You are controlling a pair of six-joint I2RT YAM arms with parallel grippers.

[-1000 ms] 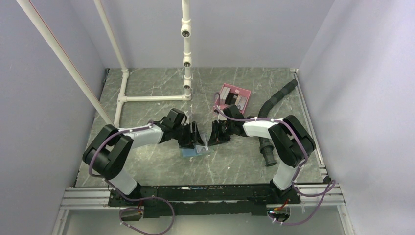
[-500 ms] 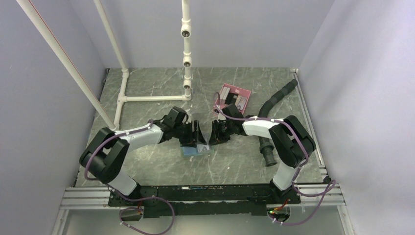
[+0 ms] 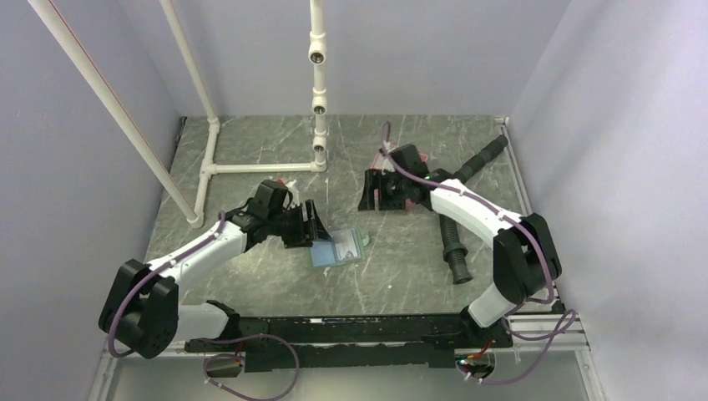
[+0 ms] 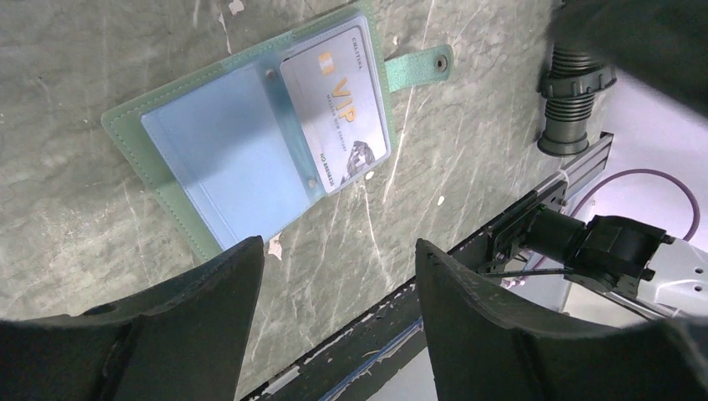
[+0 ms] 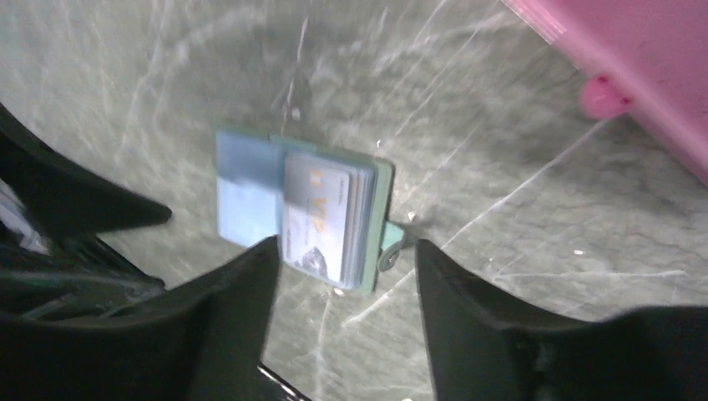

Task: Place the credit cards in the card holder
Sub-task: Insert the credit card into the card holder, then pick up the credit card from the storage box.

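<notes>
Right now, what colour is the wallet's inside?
The wallet is light blue inside, with a dull green border. The left wrist view shows it best.

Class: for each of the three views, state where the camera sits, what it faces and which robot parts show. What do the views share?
Top external: above and behind, facing down at the table; left arm and right arm show whole.
Left wrist: on the left arm, facing down at the open card holder; left gripper shows.
Right wrist: on the right arm, facing card holder and pink tray; right gripper shows.
Shared: the card holder.
</notes>
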